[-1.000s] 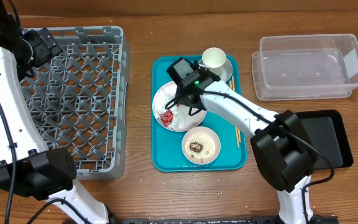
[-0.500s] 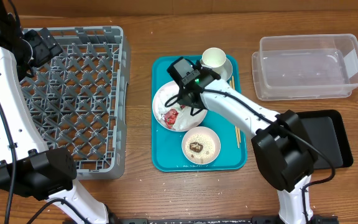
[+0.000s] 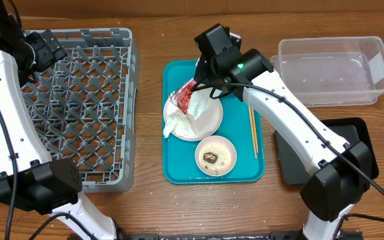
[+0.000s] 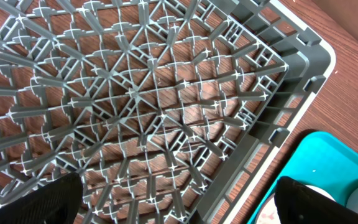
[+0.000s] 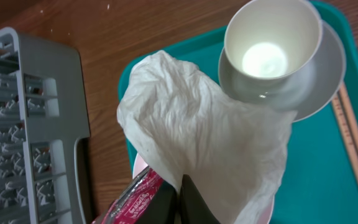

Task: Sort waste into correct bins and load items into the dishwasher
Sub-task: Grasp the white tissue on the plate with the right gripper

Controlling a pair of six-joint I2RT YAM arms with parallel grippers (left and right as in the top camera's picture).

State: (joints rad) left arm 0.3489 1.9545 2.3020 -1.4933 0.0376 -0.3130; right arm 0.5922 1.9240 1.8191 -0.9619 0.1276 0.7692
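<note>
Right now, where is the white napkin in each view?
Overhead: napkin at picture centre, over the teal tray's left side.
Left wrist: not in it.
Right wrist: napkin fills the middle.
Shared landmark: the teal tray, in all three views.

Right arm [image 3: 292, 120] reaches from its base at the near right diagonally toward the far left, with the wrist raised. The right gripper [image 3: 193, 88] angles down and leftward, its jaws closed together and pinching the napkin [image 5: 191, 124], and in the wrist view its dark fingertips [image 5: 166, 202] meet with no gap. Left arm [image 3: 5, 100] runs from its base at the near left up along the left edge and folds at the far corner; the left gripper [image 4: 179, 186] hangs with its jaws spread wide, one finger at each lower corner of its wrist view, holding nothing.
</note>
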